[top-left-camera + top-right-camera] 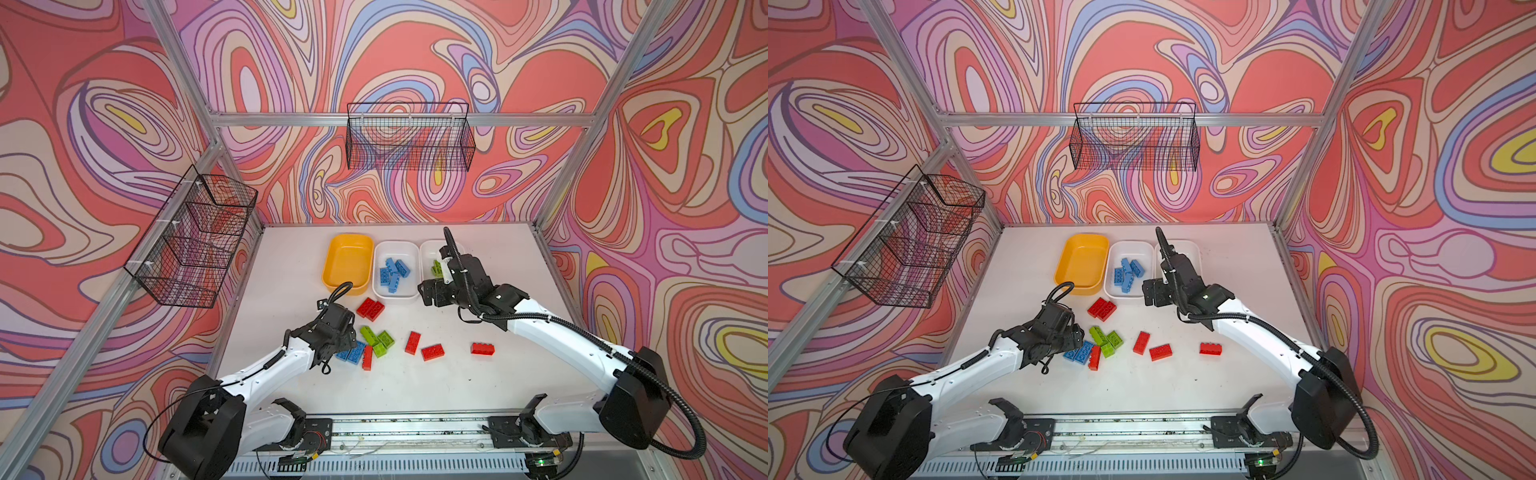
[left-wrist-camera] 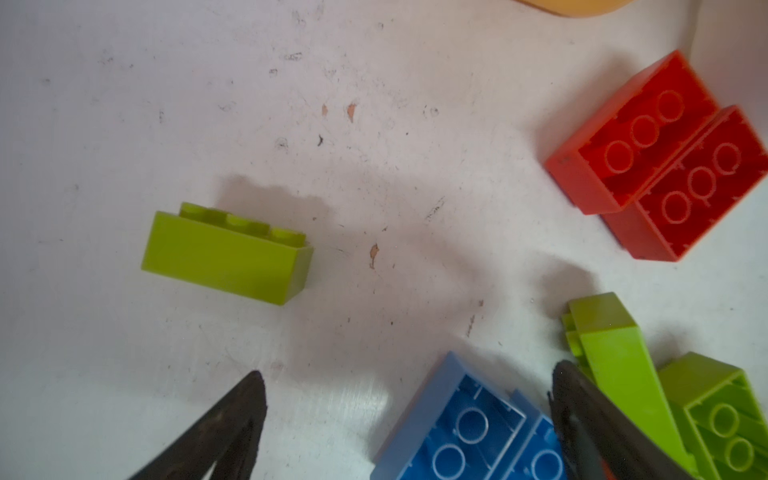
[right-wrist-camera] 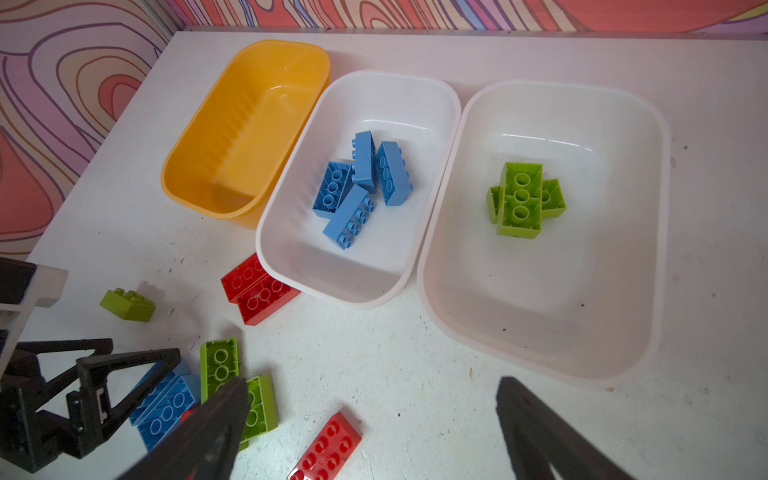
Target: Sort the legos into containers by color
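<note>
While left pincer (image 2: 409, 370) hangs wide, low over blue legos (image 2: 469, 424), right pincer (image 3: 372, 382) hovers wide near white containers (image 3: 540, 332).

No readable text, label, brand, number or sign appeared in any view; the bricks, tubs, arms, wire baskets and patterned walls carried no legible writing.

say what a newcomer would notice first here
Swirling red, pink and purple walls surround everything. At the back of the table stand three tubs: the yellow tub empty, the middle white tub holding blue bricks, the other white tub green bricks. Loose bricks litter the front.
</note>
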`<state>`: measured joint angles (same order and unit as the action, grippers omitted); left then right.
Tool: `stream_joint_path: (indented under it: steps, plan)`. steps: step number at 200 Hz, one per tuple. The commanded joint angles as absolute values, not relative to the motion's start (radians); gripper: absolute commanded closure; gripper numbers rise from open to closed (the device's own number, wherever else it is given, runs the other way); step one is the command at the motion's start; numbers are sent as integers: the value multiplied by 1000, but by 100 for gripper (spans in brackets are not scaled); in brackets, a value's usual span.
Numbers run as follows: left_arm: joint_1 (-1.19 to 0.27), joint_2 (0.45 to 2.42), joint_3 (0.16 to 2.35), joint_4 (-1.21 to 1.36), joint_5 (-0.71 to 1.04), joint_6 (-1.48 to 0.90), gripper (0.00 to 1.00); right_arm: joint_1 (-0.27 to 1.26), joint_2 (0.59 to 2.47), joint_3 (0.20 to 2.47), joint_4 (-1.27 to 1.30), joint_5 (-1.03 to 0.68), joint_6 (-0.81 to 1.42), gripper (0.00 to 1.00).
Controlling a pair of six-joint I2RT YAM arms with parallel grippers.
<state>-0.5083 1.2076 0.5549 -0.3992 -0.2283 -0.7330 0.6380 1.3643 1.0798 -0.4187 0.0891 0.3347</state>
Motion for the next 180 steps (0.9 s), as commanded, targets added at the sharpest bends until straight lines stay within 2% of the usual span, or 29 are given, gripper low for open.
stream_joint_path:
  steps: [1,62,180]
  plan:
    - [-500,1231,562,-406,-229,-739,7,638,1377,1068,-414,99,338,2]
    - [-500,1089,437,-453,-176,-823,16,638,1397,1057,-406,91,337,2]
    - [-527,987,357,-501,-113,-910,21,637,1318,999,-417,96,347,2]
